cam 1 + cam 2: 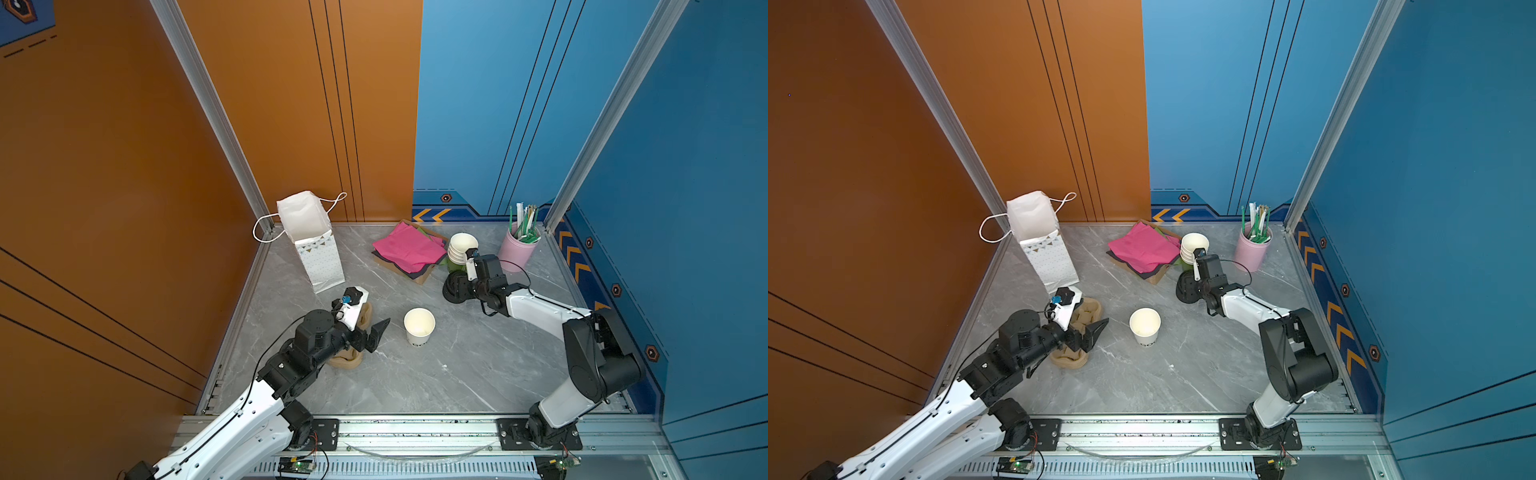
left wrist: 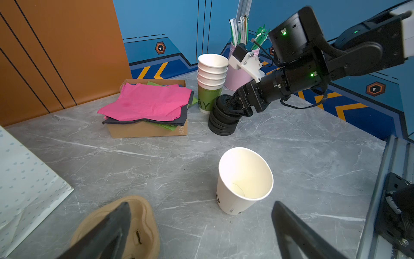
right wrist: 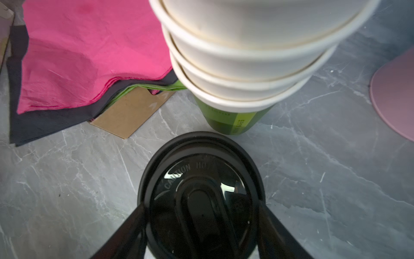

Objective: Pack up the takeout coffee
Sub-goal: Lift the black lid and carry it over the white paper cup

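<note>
The takeout coffee cup [image 1: 419, 326] [image 1: 1145, 326] [image 2: 226, 197], white paper with dark lettering, stands upright and lidless at mid-table. A stack of black dome lids [image 1: 453, 293] [image 2: 220, 122] sits further back to the right. My right gripper [image 1: 457, 284] [image 3: 201, 213] is shut on the top lid [image 3: 201, 170], one finger pressed against each side of its rim. My left gripper [image 1: 374, 336] [image 2: 201, 204] hovers wide open to the left of the cup, with nothing between its fingers, partly over a tan pulp cup carrier [image 1: 347, 359] [image 2: 143, 219].
An open white paper bag [image 1: 316, 245] [image 1: 1046, 249] stands at the back left. A box of pink, dark and green napkins [image 1: 409, 249], a stack of lidless cups with a green bottom cup [image 1: 462, 247] [image 3: 235, 116] and a pink straw holder [image 1: 519, 247] line the back.
</note>
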### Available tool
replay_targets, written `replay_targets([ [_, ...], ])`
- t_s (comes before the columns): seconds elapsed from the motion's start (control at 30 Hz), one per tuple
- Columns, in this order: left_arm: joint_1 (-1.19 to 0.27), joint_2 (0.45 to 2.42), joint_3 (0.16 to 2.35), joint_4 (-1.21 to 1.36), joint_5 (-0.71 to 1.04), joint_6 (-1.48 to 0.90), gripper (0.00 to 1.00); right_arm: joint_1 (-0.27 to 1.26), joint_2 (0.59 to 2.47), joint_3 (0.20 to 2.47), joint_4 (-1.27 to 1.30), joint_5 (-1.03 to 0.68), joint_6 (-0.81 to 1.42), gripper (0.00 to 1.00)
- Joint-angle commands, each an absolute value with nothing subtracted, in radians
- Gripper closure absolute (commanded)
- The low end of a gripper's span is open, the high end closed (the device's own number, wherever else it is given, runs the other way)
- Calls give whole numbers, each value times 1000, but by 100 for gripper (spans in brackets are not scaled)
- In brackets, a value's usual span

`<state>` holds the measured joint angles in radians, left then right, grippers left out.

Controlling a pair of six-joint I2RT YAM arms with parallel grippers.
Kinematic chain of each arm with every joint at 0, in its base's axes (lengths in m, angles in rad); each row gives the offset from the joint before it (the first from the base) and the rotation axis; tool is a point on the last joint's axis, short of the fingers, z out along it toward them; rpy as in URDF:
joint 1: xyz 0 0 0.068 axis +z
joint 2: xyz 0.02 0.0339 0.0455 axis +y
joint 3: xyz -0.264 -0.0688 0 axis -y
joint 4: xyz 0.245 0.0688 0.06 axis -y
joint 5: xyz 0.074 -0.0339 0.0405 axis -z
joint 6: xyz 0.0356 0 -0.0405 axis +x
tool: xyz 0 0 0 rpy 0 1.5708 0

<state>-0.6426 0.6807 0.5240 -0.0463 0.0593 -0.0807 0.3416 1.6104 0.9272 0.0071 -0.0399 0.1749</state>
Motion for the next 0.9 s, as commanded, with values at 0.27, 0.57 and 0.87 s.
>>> replay_targets([
  [0.27,-652,678,522,-29,43,-94,2,363,1511,936,-74,-43,181,37],
  [0.57,-652,680,527,-28,38,-113,2,480,1320,981,-248,-67,148,37],
  [0.87,-651,694,552,-29,57,-151,2,664,1213,1028,-440,-73,127,38],
])
